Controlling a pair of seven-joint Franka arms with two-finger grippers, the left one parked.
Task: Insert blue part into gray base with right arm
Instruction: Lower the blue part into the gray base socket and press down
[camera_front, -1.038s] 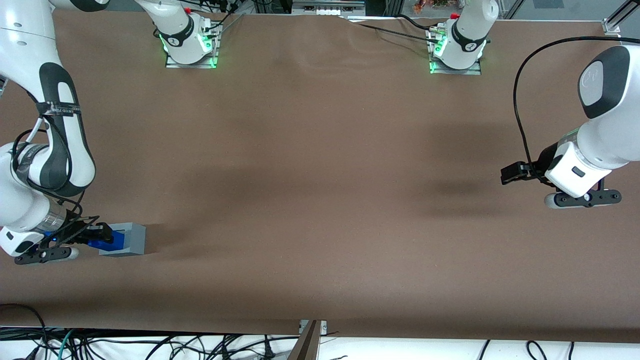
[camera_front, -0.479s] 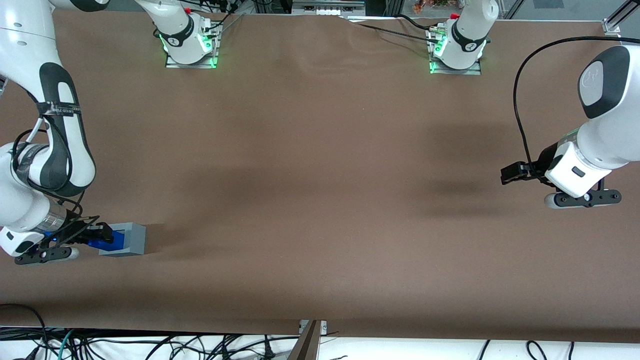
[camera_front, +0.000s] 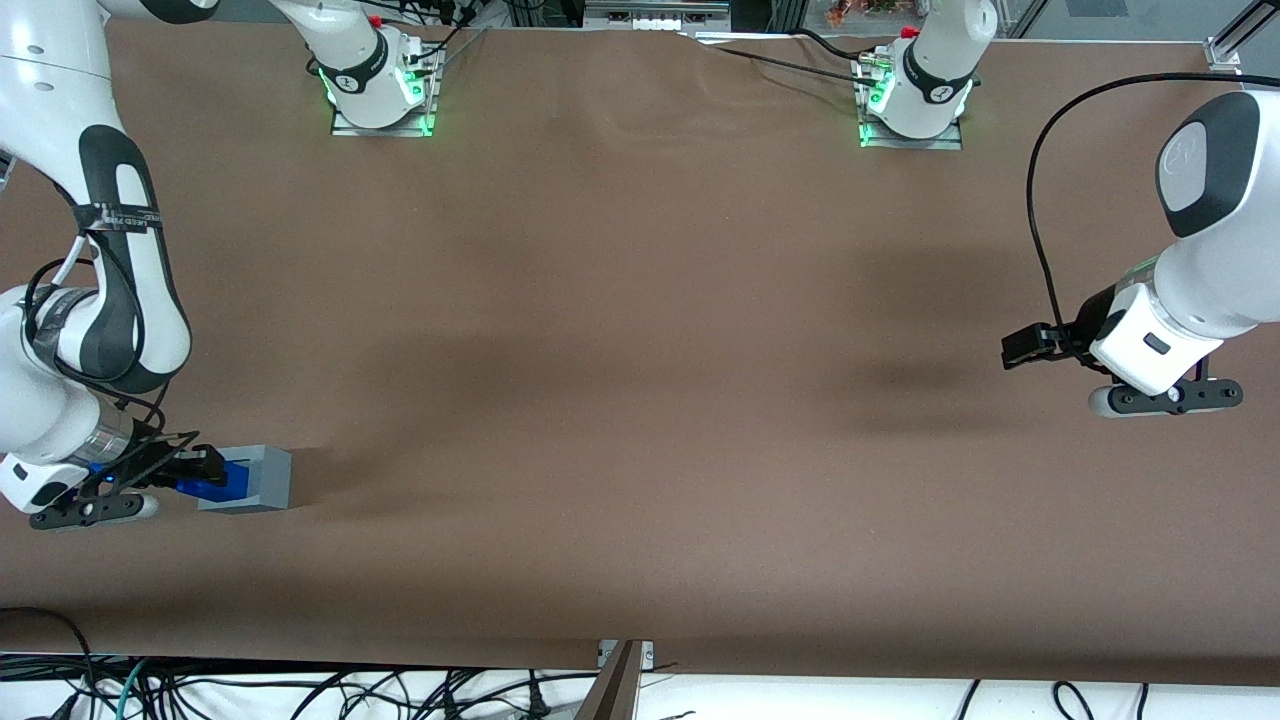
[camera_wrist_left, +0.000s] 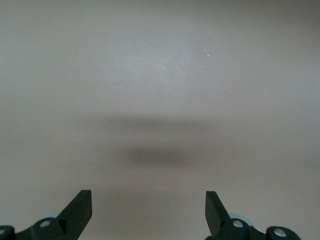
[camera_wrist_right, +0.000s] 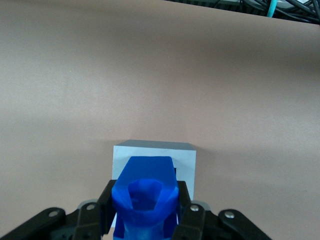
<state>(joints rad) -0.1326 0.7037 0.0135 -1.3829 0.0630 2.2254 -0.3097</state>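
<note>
The gray base (camera_front: 255, 479) stands on the brown table at the working arm's end, near the front edge. My right gripper (camera_front: 196, 470) is shut on the blue part (camera_front: 212, 481) and holds it against the base's socket face, its tip reaching into the base. In the right wrist view the blue part (camera_wrist_right: 145, 197) sits clamped between the black fingers (camera_wrist_right: 106, 202), and the gray base (camera_wrist_right: 154, 156) lies straight ahead of it with its pale face toward the part. The right gripper (camera_wrist_right: 145, 212) is above the base.
The brown table (camera_front: 640, 350) stretches toward the parked arm's end. Two arm mounts with green lights (camera_front: 380, 90) (camera_front: 910, 100) stand at the back edge. Loose cables (camera_front: 300, 690) lie below the front edge.
</note>
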